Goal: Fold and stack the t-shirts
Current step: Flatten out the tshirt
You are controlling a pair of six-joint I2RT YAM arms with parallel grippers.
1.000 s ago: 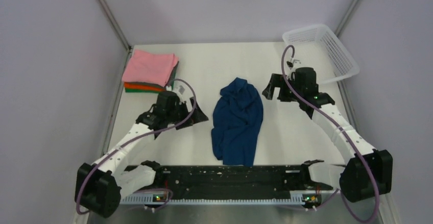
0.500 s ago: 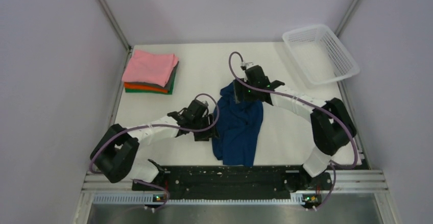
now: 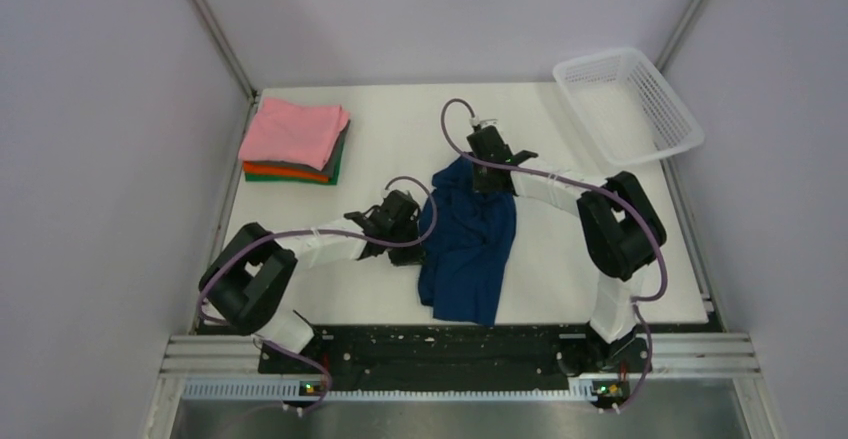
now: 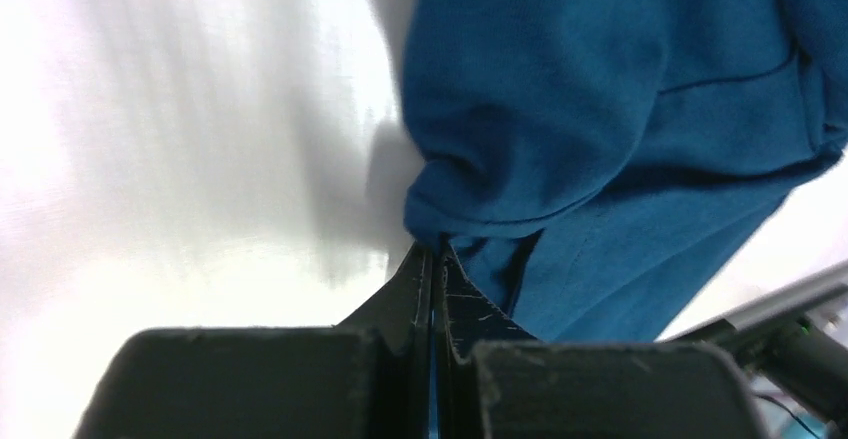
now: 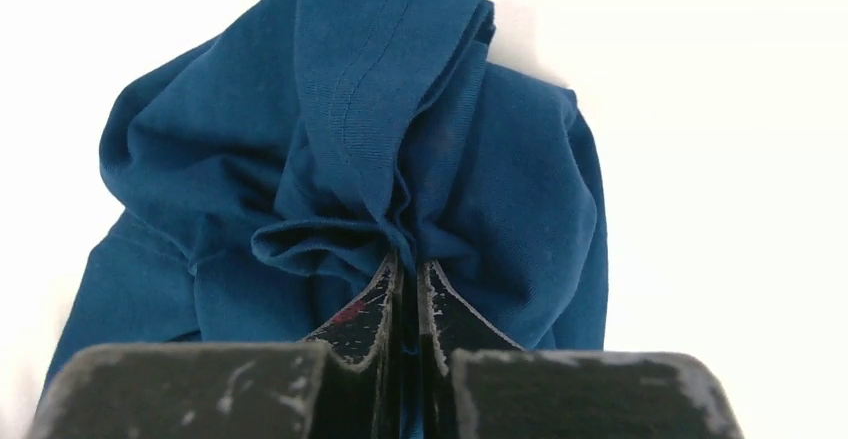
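Observation:
A crumpled navy blue t-shirt point(image 3: 468, 241) lies in the middle of the white table point(image 3: 560, 259). My left gripper point(image 3: 418, 241) is shut on the shirt's left edge. In the left wrist view a thin fold of blue cloth point(image 4: 520, 89) is pinched between the jaws at the left gripper point(image 4: 437, 251). My right gripper point(image 3: 489, 184) is shut on the shirt's far end. The right wrist view has bunched blue cloth point(image 5: 400, 149) gathered into the closed right gripper point(image 5: 408, 262). A stack of folded shirts, pink point(image 3: 293, 132) over orange and green, sits at the far left. No print shows on the navy shirt.
A white plastic mesh basket point(image 3: 625, 104) stands at the far right corner, partly over the table edge. Grey walls enclose the table on the left, right and back. A black rail point(image 3: 450, 344) runs along the near edge.
Both arms reached in from the sides to the navy shirt, and both grippers closed from open onto its cloth: the left at its left edge, the right at its far end.

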